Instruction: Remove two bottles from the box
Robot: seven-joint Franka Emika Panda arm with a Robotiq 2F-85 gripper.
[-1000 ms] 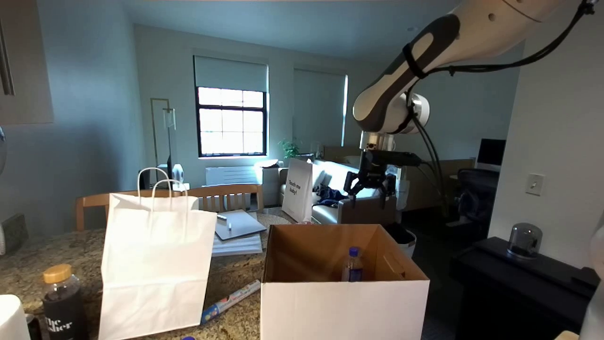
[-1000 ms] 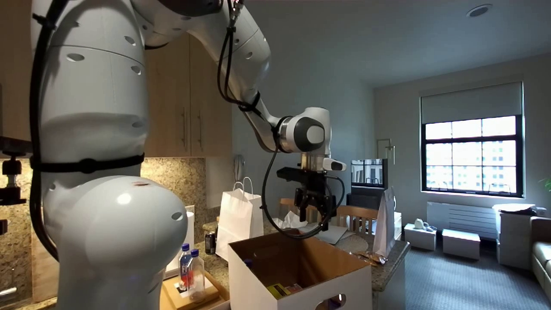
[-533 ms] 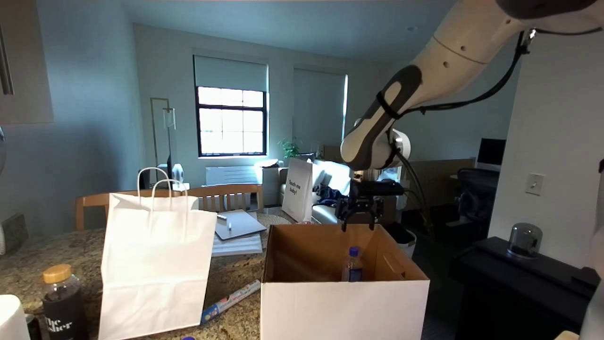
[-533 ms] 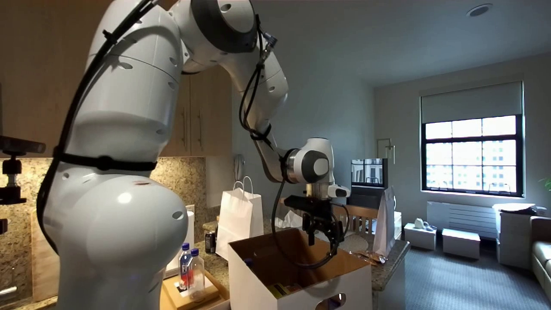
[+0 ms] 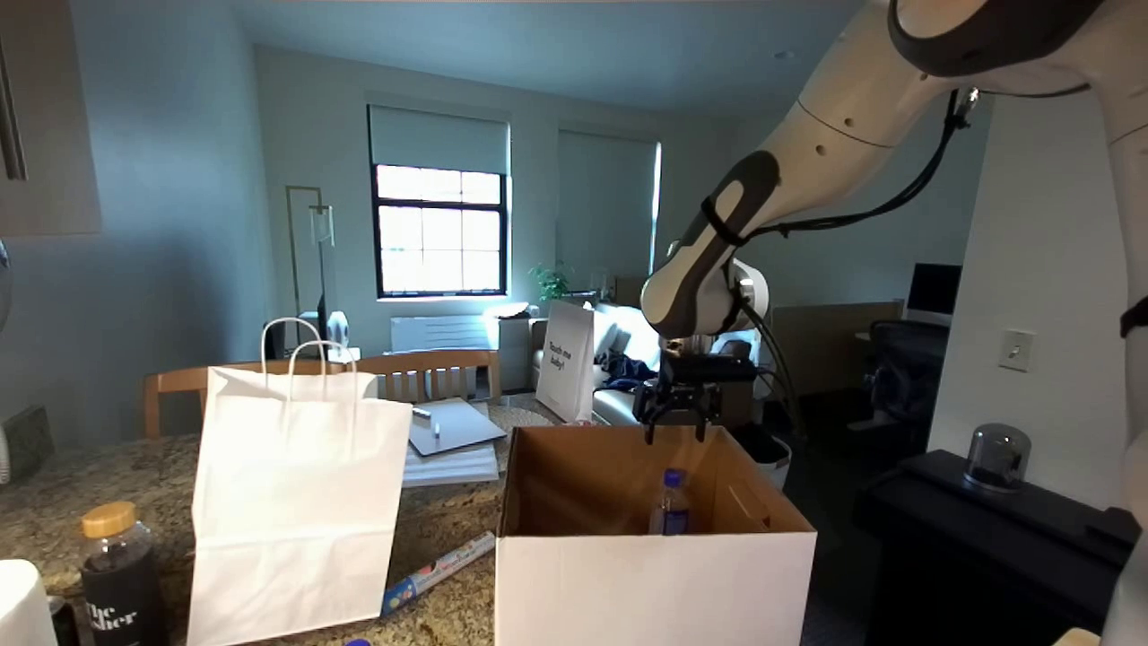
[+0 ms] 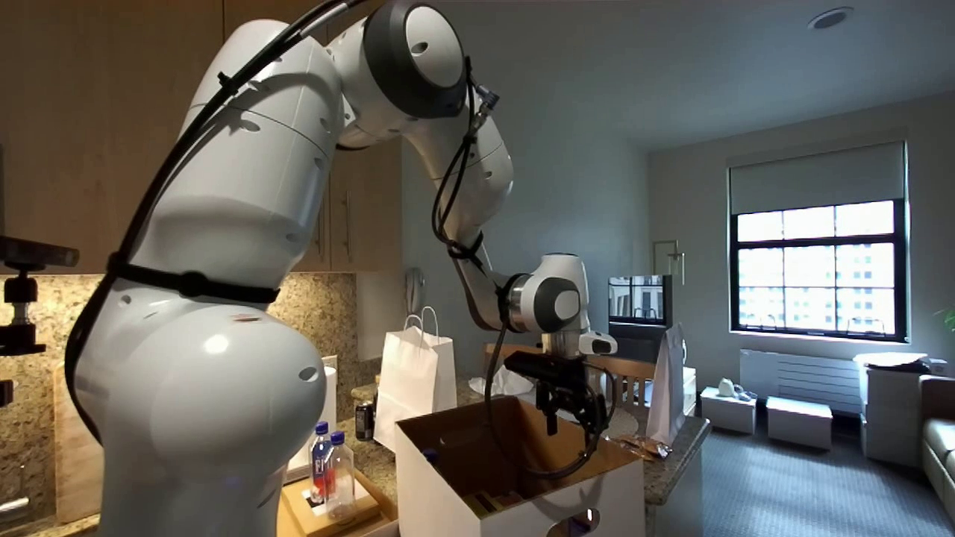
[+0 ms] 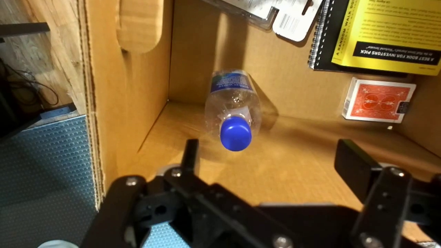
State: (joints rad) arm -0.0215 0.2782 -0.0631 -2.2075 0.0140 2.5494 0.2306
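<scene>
- Lowered since a second ago, the arm [image 6: 254, 179] now reaches over the box [image 5: 655, 588].
- Pincer [image 7: 267, 150], above the box: fingers wide apart, gripping nothing.
- Bottle [image 7: 232, 100]: inside the box near a corner, upright, long axis vertical; in the wrist view it lies toward 11 o'clock from the pincer, and lower. The coming reach probably turns on closing that offset.
- Blue cap [image 7: 236, 133]: toward 10 o'clock, nearer one finger than the other.
</scene>
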